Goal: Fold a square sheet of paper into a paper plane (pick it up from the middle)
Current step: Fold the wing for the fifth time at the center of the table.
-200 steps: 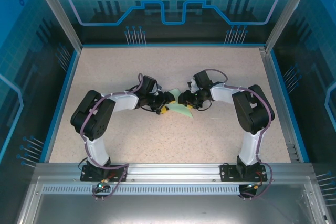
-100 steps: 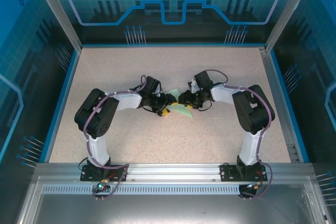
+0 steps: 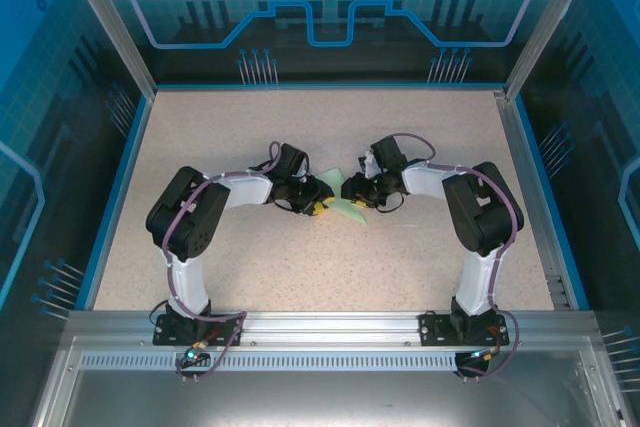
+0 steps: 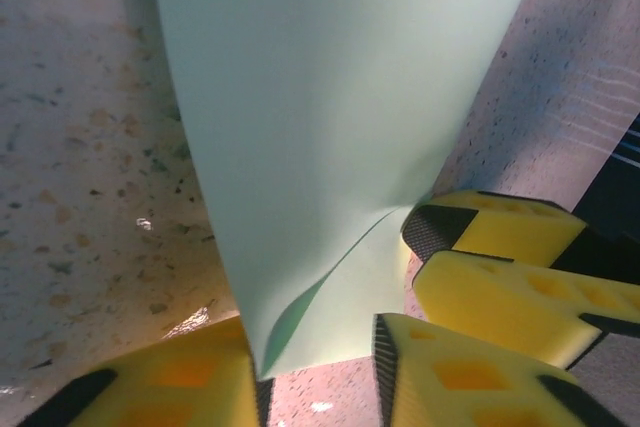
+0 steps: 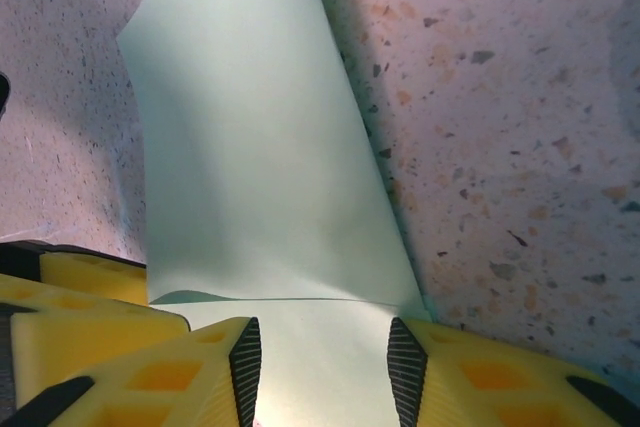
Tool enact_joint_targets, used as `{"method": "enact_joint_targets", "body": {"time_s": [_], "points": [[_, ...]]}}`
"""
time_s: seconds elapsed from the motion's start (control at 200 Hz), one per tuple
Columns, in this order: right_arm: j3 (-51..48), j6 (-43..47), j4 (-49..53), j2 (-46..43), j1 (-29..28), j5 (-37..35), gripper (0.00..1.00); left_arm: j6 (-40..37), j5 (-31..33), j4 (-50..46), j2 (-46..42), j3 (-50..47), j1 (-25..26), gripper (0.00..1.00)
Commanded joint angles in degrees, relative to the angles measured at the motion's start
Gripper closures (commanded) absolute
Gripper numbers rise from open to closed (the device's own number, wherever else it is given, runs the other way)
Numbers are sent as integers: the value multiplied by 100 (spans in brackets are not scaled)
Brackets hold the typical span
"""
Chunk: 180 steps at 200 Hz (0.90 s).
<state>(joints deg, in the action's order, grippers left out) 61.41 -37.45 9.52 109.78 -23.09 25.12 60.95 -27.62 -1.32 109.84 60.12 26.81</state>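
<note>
The sheet of paper (image 3: 347,210) lies near the middle of the bench (image 3: 200,147). We judge that a fold is being set. To do it well, we would close squarely on the layered edge and catch both layers. One side should pin the paper while the other draws the crease, so that nothing skews.

The sheet is pale mint green and plain, narrowed to a tapering strip. It has a crosswise crease, and one layer curls open near a corner. The left tool (image 4: 318,377) stands open with that corner between its pads. The right tool (image 5: 325,357) is also open, astride the creased end. Both tools meet over the bench's middle.
</note>
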Motion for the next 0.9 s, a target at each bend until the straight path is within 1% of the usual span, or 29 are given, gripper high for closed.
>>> {"method": "enact_joint_targets", "body": {"time_s": [0.0, 0.11, 0.18, 0.315, 0.45, 0.605, 0.75, 0.895], "points": [[-195, 311, 128, -35, 51, -250, 58, -83, 119, -173, 97, 219, 41, 73], [-248, 672, -99, -280, 53, -352, 57, -162, 186, -280, 64, 253, 44, 82], [-256, 918, -213, -445, 51, -381, 57, -201, 190, -322, 66, 277, 42, 89], [-465, 1342, -610, -919, 55, -619, 54, -215, 186, -352, 64, 320, 44, 96], [-990, 1920, -1153, -1590, -23, -1125, 46, -204, 182, -561, -27, 420, 61, 97], [-1453, 2993, -1412, -2066, -540, -2111, 42, -153, 147, -872, -141, 605, 75, 97], [-1791, 3682, -1979, -2008, -1021, -2824, 44, -296, 207, -1131, -161, 792, 79, 96], [-2300, 4185, -2998, -1911, -1337, -3039, 46, -340, 129, -1215, -95, 874, 78, 96]]}}
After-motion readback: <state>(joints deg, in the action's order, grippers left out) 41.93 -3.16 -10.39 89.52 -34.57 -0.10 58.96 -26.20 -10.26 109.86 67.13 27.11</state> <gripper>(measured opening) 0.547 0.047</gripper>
